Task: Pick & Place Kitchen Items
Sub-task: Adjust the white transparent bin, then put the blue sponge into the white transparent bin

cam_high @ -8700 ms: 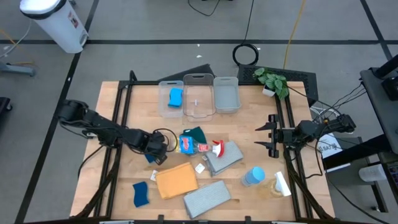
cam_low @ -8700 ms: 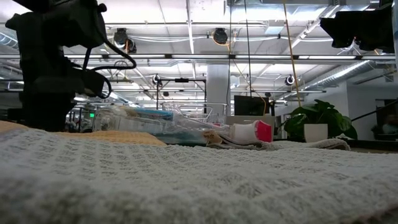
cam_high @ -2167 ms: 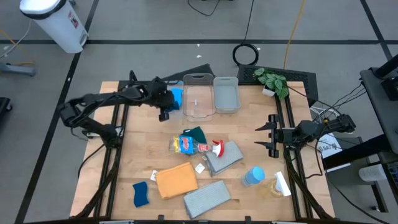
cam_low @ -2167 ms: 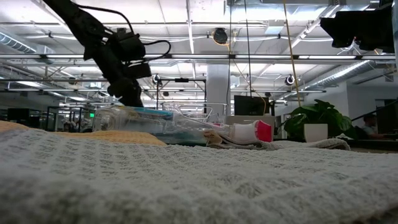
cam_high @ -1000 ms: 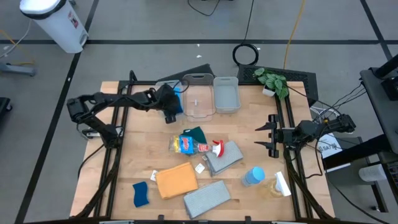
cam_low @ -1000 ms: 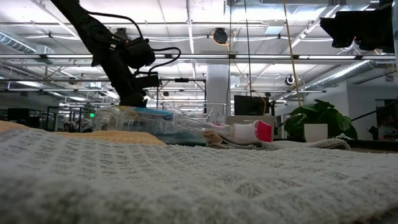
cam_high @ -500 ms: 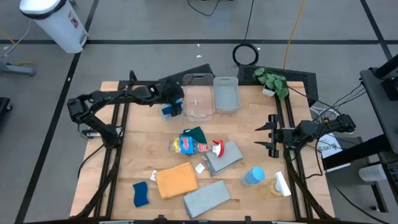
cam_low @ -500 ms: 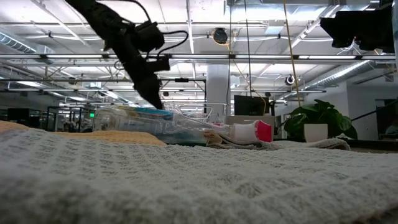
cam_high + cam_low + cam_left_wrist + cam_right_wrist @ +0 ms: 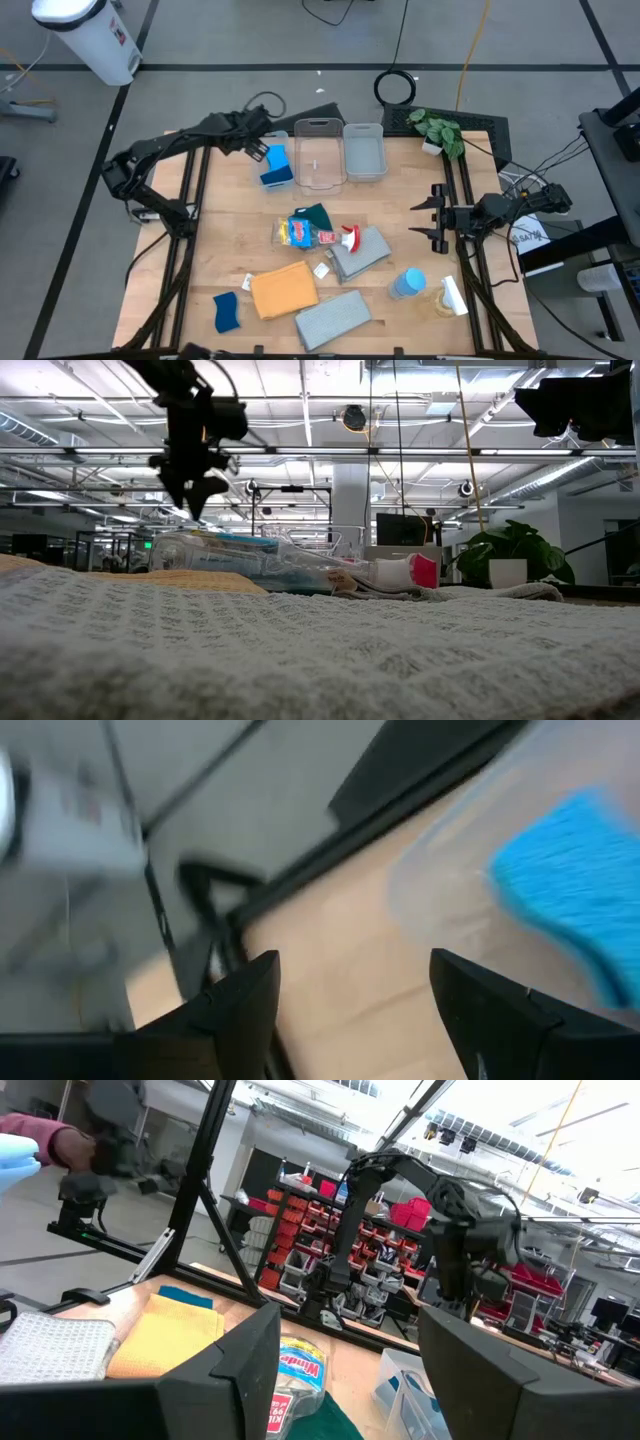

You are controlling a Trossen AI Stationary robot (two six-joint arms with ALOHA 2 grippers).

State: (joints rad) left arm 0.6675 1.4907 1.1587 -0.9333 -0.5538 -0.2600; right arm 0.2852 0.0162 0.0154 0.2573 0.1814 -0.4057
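the spray bottle (image 9: 297,1372) lying mid-table reads "windex", while the left gripper (image 9: 259,150) hangs spread and empty above the left bin (image 9: 273,172) and the right gripper (image 9: 432,219) waits, also spread and empty, at the table's right edge.

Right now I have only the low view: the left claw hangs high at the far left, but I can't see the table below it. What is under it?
Observer: In the high view the left claw is over the leftmost clear bin, which holds what look like two blue sponges.
Operator: Is the claw carrying anything?
Observer: No. The left wrist view shows its fingers apart with nothing between them, and a blue sponge lying in the bin beyond.
Operator: And the right arm?
Observer: The right claw waits open at the table's right edge, apart from all the items.
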